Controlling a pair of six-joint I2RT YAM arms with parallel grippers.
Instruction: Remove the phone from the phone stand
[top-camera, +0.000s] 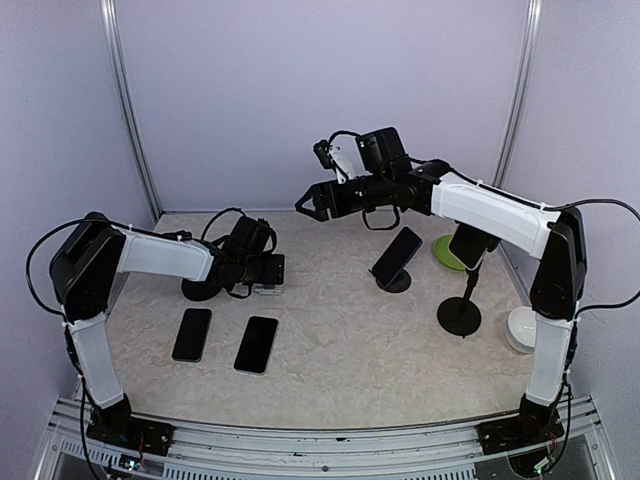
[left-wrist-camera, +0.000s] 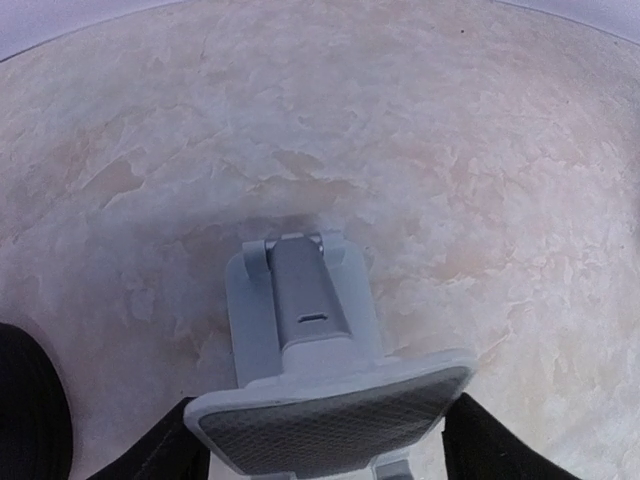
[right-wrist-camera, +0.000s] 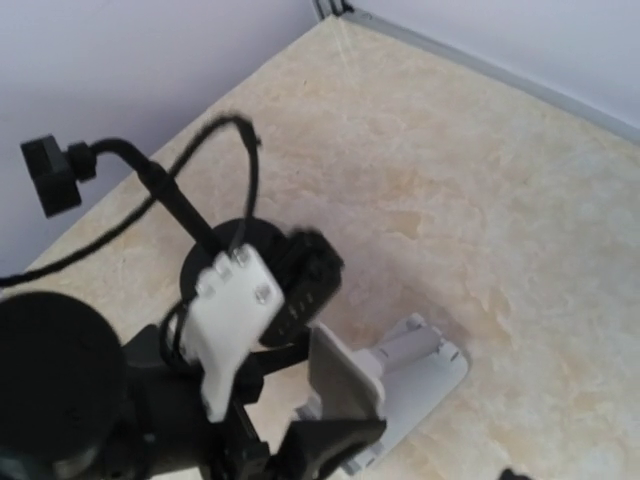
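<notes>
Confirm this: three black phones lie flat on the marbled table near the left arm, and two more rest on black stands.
No, two flat black phones lie there, not three; the top external view shows it. Two propped phones do rest on black stands.

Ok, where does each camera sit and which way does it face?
Top external: above and behind the bases, facing down over the table; both arms show.
Left wrist: on the left arm, looking down at the grey stand between its own fingers.
Right wrist: raised, looking down on the left gripper; own fingers not clearly seen.
Shared: all three see that grey stand.
</notes>
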